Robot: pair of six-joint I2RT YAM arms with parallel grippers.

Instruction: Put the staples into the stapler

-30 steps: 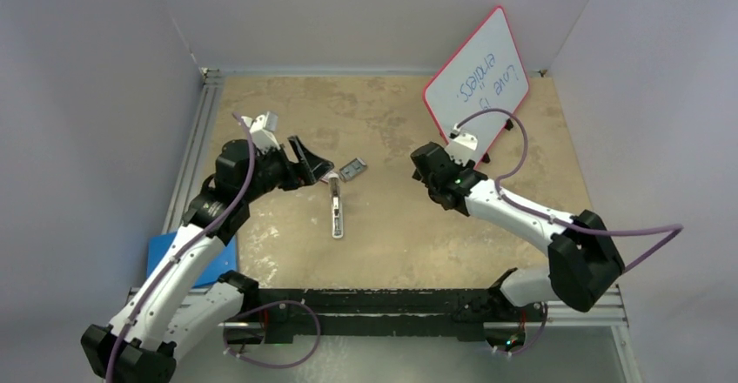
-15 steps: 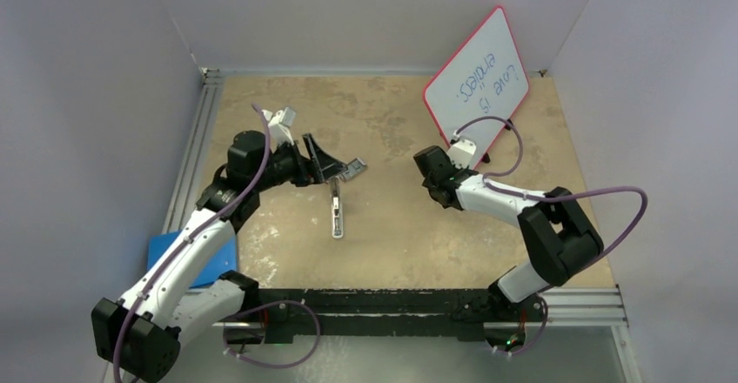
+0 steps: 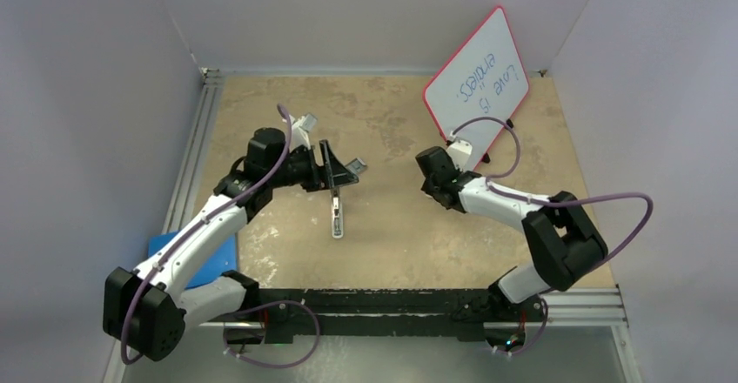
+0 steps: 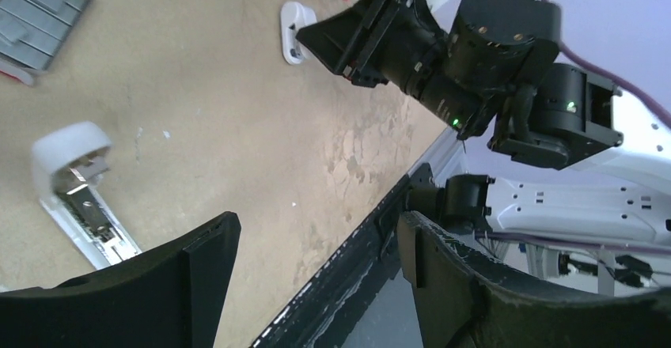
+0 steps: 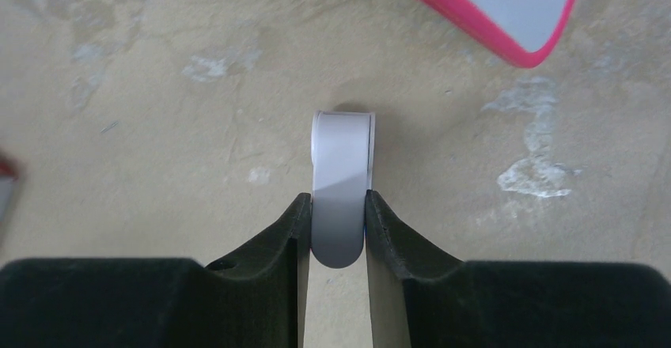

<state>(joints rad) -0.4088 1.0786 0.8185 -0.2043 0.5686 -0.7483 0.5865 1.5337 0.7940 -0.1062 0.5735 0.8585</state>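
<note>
The stapler (image 3: 337,214) is lying on the table (image 3: 392,113), with the staples (image 4: 36,17) just beyond it. The left gripper (image 3: 338,169) is hanging beside the staples with its jaws spread wide, having reached farther right than a second ago. The right gripper (image 5: 340,206) is pointing downward and clamping a stubby white piece (image 5: 342,166), its jaws having narrowed since then.

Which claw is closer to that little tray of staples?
Left. The left gripper hovers right beside the staples; the right gripper is off to their right, clamped on a short white piece.
</note>
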